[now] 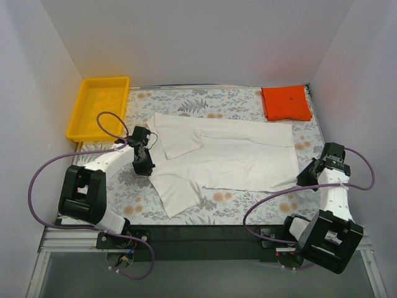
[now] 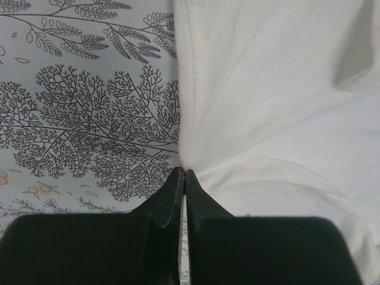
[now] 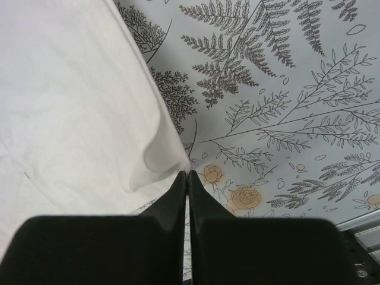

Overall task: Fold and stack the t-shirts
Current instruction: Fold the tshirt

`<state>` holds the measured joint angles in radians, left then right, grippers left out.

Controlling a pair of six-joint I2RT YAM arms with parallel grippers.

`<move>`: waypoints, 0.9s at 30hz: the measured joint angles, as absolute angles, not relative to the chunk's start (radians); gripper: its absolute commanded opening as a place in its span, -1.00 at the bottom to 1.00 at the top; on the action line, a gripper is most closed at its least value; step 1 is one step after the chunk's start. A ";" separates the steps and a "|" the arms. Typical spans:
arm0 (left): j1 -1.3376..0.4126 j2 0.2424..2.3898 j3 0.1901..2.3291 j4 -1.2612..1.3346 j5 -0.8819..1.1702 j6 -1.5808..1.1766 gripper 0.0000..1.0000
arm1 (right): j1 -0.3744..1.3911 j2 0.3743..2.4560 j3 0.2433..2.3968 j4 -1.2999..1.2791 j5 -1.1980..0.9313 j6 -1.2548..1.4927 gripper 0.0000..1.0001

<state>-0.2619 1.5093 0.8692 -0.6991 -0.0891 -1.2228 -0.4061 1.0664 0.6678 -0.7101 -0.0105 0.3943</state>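
Wrinkles run across the white t-shirt, which lies spread flat over the middle of the table with its length running left to right. One sleeve juts toward the near edge at the left end, and a flap of cloth lies folded over the body at the far left.

The orange-red t-shirt sits in the far right corner of the table. It is folded to a small square, lies flat, and is apart from the white one.

The left end effector is at the white shirt's left edge, low on the cloth. In the left wrist view its two fingers are nearly together with a narrow gap. The stitched edge of the shirt runs straight into their tips, and creases fan out from that spot, so it has the edge pinched.

The right end effector is at the shirt's near right corner. In the right wrist view its fingers are closed tight. The corner of the cloth bulges up in a soft fold just at the tips, caught between them.

The table carries a pale covering printed with ferns and flowers, which shows on both sides of the shirt. A yellow tray rests at the far left corner, near the shirt's left end and well apart from the orange-red square. Purple cables loop out from both arms.
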 measured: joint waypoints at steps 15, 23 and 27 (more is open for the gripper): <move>-0.174 1.566 1.050 -0.788 -0.006 -1.186 -1.00 | -0.406 1.266 0.931 -0.765 -0.052 0.342 -0.97; -0.137 1.682 1.201 -0.830 0.066 -1.181 -1.00 | -0.406 1.417 1.016 -0.757 -0.083 0.325 -0.97; -0.126 1.753 1.297 -0.842 0.108 -1.182 -1.00 | -0.406 1.476 1.050 -0.751 -0.089 0.325 -0.97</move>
